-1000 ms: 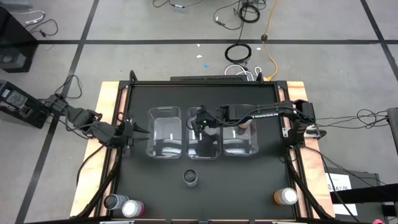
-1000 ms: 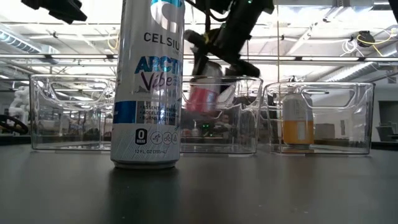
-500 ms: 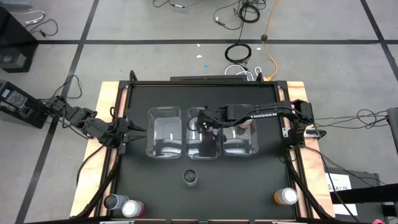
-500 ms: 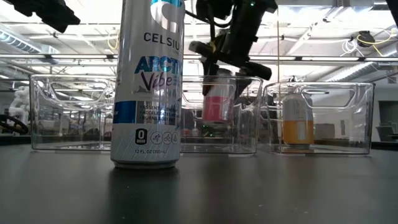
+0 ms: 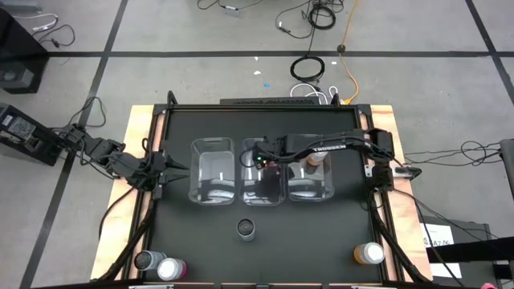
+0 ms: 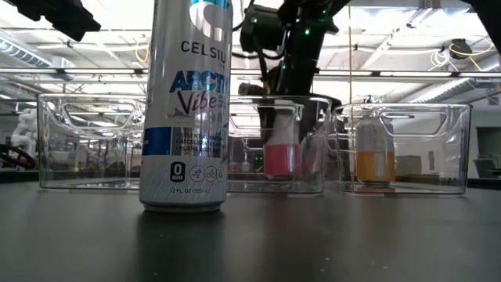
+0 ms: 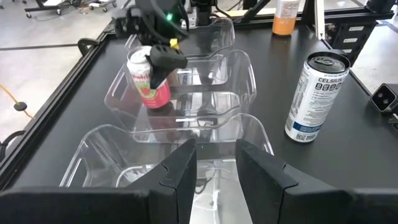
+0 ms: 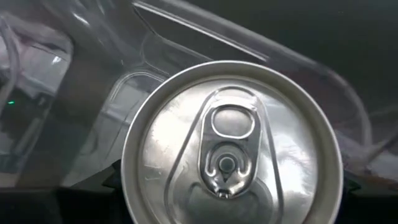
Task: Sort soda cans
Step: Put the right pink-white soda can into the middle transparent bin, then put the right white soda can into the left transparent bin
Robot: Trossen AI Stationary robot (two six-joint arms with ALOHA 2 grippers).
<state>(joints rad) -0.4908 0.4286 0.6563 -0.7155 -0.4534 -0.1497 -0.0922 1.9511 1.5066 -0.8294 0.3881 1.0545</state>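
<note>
setting a pink can (image 6: 281, 153) upright on the floor of the middle bin (image 6: 235, 149), the right gripper (image 7: 163, 59) is gripping it near the top. releasing well is meaning opening wide and lifting straight up, clear of the rim. the left gripper (image 7: 216, 163) is waiting partly open, holding nothing, beside the left bin (image 5: 213, 170).

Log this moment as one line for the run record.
right end effector: shut on pink can, upright in middle bin | left end effector: idle, left of bins | orange can: in right bin
</note>
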